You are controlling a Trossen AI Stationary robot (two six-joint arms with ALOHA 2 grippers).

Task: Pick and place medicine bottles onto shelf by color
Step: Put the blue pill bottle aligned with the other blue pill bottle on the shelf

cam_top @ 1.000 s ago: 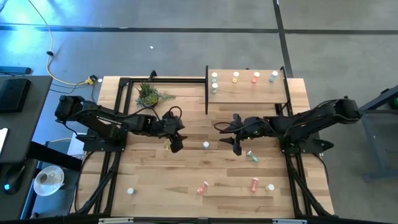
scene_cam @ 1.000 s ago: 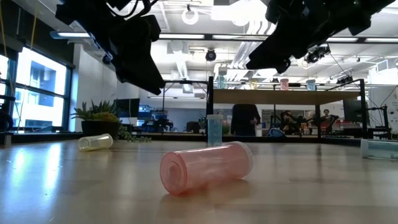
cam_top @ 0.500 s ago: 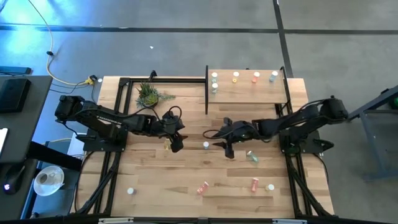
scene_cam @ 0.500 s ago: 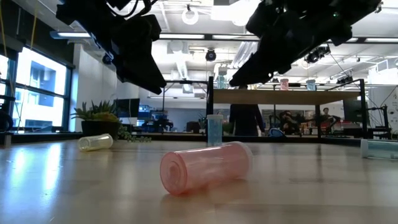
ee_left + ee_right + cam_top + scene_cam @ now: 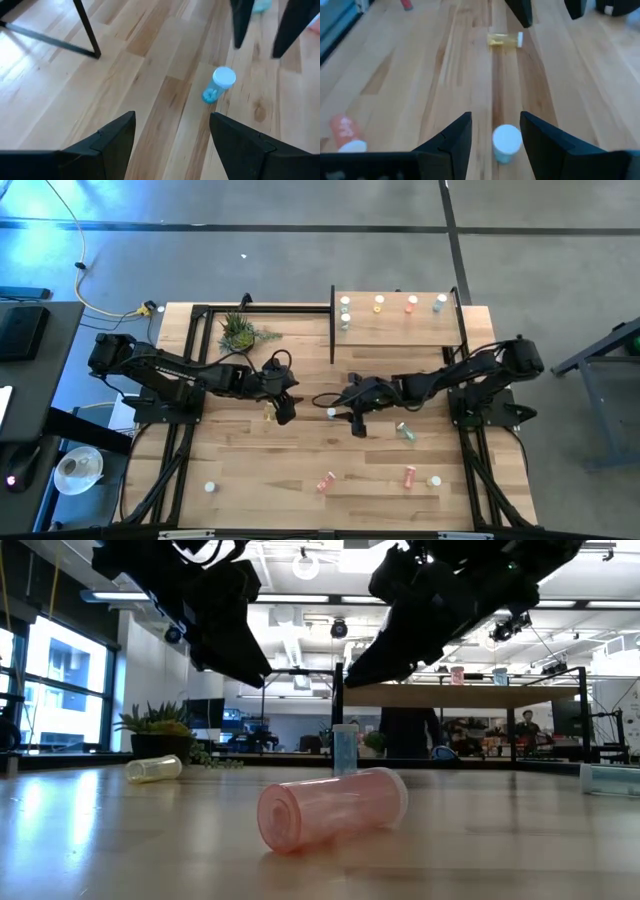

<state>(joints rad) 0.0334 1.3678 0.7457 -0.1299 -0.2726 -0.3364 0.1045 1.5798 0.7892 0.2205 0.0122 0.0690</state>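
Right gripper (image 5: 357,420) over table centre, fingers spread, empty, straddling from above an upright teal bottle (image 5: 506,143) with white cap; seen between the fingers in right wrist view, not touched. Same bottle in high view (image 5: 331,414) just left of right gripper, between the two grippers. Left gripper (image 5: 283,409) hovering left of centre, fingers spread wide, empty; lying yellow bottle (image 5: 268,414) right beside it on its left side. Same yellow bottle in right wrist view (image 5: 505,40), on its side, cap pointing right in scene terms unclear. Shelf (image 5: 400,320) at far right of table, four upright bottles in a row along far edge: teal (image 5: 345,301), yellow (image 5: 379,301), orange-red (image 5: 411,301), teal (image 5: 441,300); one more bottle (image 5: 344,321) just nearer on the shelf's left end, colour hard to tell. Loose on table: teal bottle lying (image 5: 406,431) right of right gripper; orange-red lying (image 5: 327,480) near edge centre, close up in low view (image 5: 332,808); another orange-red (image 5: 409,476) and a white cap (image 5: 434,480) near right; white cap (image 5: 210,487) near left. Potted plant (image 5: 240,333) far left.
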